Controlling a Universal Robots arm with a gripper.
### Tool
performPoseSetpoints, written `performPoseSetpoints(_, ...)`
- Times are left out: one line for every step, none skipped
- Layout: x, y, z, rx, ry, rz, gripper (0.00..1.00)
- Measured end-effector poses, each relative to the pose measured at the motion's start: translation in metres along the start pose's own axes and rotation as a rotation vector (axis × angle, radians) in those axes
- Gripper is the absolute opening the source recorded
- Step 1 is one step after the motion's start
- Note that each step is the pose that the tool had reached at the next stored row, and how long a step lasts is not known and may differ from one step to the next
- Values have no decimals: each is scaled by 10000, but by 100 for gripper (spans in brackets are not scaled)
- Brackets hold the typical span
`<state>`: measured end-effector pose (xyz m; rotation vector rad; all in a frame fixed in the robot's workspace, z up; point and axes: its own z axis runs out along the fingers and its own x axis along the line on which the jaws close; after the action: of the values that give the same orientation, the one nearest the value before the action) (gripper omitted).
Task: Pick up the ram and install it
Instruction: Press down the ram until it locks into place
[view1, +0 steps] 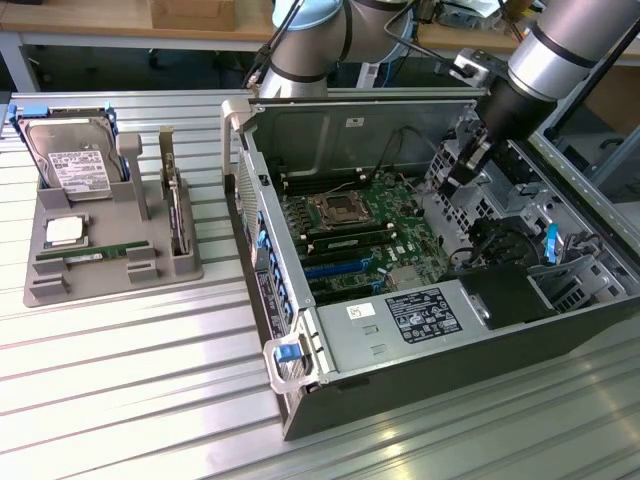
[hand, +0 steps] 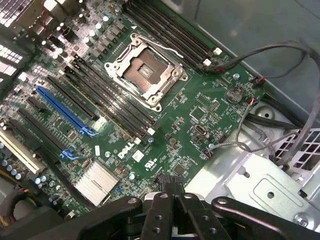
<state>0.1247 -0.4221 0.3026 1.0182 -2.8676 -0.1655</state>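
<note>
The ram, a thin green stick with a white label, lies flat in the front slot of the grey tray at the exterior view's left. My gripper hangs inside the open computer case, over its far right side and well apart from the ram. In the wrist view my gripper is shut, its black fingers meeting with nothing between them. Below it lies the green motherboard, with long black memory slots beside the open processor socket.
The tray also holds a silver hard drive, a square processor chip and an upright card. Inside the case are a power supply, blue slots, a heatsink and loose cables.
</note>
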Motion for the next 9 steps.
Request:
performPoseSetpoints(0,0,1,-8,-22,169,10)
performPoseSetpoints(0,0,2,-16,-44,328,10)
performPoseSetpoints(-1,0,5,-34,-98,762,10)
performPoseSetpoints(0,-1,6,-43,-137,1108,10)
performPoseSetpoints(-1,-1,8,-54,-177,1445,10)
performPoseSetpoints(0,-1,9,-63,-206,1682,10)
performPoseSetpoints(-1,-2,11,-80,-255,2070,10)
performPoseSetpoints(-1,-2,14,-93,-291,2345,10)
performPoseSetpoints(-1,-2,15,-102,-314,2520,10)
